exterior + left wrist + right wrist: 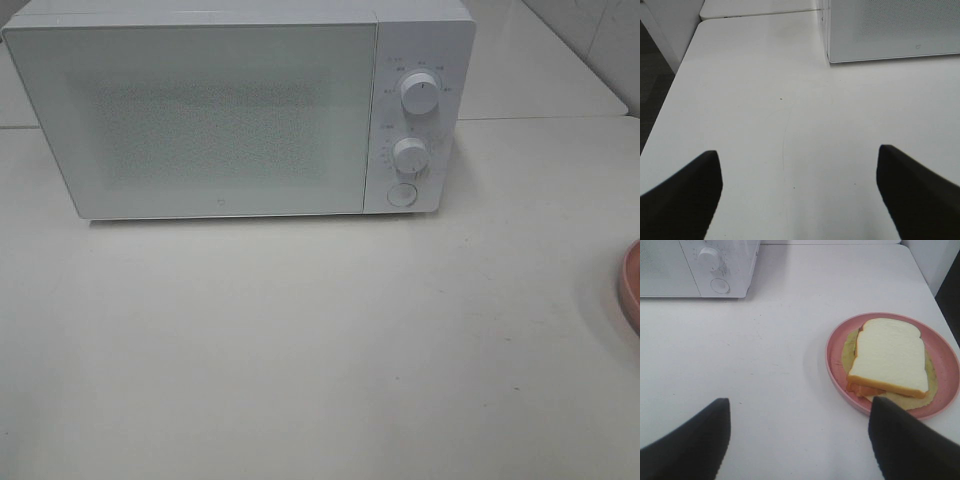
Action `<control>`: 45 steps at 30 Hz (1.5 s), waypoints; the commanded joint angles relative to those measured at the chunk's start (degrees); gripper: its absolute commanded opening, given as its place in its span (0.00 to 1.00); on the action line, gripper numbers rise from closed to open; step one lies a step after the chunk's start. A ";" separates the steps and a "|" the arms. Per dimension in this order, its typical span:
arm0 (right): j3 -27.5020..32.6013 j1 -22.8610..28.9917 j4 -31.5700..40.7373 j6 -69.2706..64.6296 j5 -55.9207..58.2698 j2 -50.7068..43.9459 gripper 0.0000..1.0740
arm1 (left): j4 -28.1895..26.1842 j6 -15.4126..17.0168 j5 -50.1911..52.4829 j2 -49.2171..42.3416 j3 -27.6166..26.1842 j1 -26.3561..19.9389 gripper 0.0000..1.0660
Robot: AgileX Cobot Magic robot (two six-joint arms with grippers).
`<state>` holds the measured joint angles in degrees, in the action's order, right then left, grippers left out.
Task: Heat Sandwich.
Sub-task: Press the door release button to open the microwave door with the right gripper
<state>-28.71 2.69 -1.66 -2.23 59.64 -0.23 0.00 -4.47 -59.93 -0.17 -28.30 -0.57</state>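
I am holding my left end effector (797, 150) spread wide above the bare white tabletop (765, 90), its two dark fingers well apart and gripping nothing. A front corner of the white microwave (890, 27) is showing beyond it.

I am holding my right end effector (799, 400) just as wide and just as empty. Beyond its fingers the sandwich (890, 357) is lying flat on the round pink plate (835, 347). Its white top slice is facing up, an orange layer is showing along its near edge, and a pale yellowish-green layer is spreading out beneath it. The plate is resting on the tabletop, well apart from the microwave and off to that arm's side.

From the high camera, the microwave (220, 110) is standing at the back of the tabletop (300, 350) with its door shut. Two knobs, the upper (421, 92) and the lower (411, 155), are sitting above a round button (402, 193). Only the plate's rim (632, 285) is peeking in at the right border there.
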 commanded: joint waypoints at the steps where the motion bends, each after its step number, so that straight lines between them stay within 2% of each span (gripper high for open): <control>1: -0.06 0.17 -0.34 -0.46 -0.23 -1.55 0.69 | 0.00 0.06 0.69 -1.66 0.11 -0.06 0.73; 45: -0.06 0.17 -0.34 -0.46 -0.23 -1.55 0.69 | 0.00 0.06 0.63 -1.38 0.11 -0.06 0.73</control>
<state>-28.71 2.69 -1.66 -2.23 59.64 -0.23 0.00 -4.47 -59.93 -0.17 -28.30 -0.63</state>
